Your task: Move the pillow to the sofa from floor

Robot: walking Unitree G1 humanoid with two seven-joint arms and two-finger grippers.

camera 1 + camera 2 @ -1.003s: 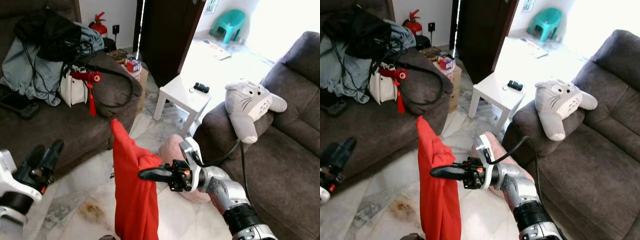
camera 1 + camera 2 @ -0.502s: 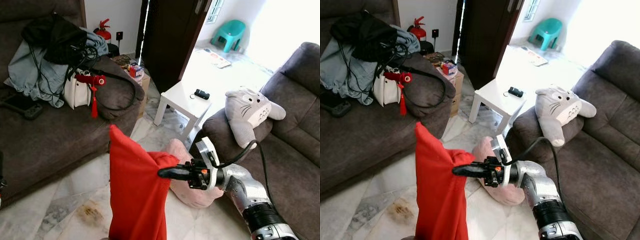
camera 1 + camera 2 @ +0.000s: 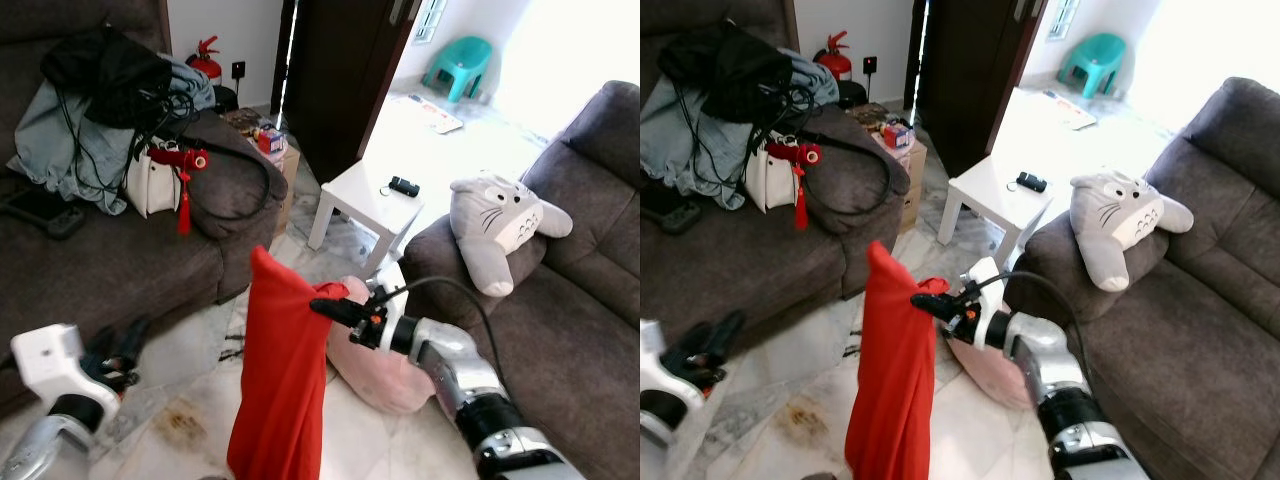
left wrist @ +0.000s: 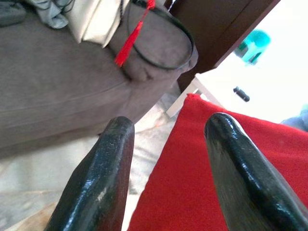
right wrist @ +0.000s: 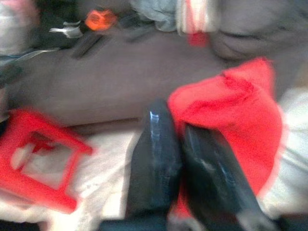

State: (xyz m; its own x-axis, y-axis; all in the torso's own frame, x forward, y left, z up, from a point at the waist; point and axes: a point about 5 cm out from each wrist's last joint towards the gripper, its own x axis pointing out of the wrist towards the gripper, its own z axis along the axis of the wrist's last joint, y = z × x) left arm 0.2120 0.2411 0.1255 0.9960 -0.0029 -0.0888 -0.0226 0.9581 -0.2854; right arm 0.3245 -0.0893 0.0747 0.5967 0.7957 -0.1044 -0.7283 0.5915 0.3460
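Now, from the left eye, my right tool (image 3: 325,304) is clamped on the top edge of the red pillow (image 3: 280,385), which hangs clear above the floor (image 3: 190,400); half a second ago it hung higher and nearer me, so it has come down a little; my left tool (image 3: 115,350) has come back into sight low down, beside the left sofa (image 3: 90,260). From the left wrist, its fingers (image 4: 101,173) stand apart, the pillow just beyond them. From the right wrist, blurred, the fingers (image 5: 159,149) pinch red cloth; I judge the carry to a sofa remains.
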